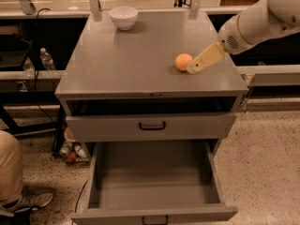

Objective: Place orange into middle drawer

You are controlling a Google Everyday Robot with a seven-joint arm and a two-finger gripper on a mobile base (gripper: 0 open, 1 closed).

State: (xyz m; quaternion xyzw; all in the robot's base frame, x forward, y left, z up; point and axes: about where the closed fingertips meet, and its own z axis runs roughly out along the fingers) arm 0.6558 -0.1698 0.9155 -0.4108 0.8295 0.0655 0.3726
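Note:
The orange (pixel 183 61) lies on the grey cabinet top (pixel 140 60), toward its right side. My gripper (pixel 194 67), tan at the end of a white arm, reaches in from the upper right. Its tip sits right beside the orange on the orange's right, low over the top. The middle drawer (pixel 154 189) is pulled wide open below, with tall side walls and a bare grey floor. Nothing lies in it.
A white bowl (pixel 123 17) stands at the back of the cabinet top. A shut shallow drawer with a black loop handle (pixel 152 125) sits under a dark slot (pixel 150 107). A person's leg and shoe (pixel 11 182) are at the lower left. A bottle (pixel 47 60) stands at the left.

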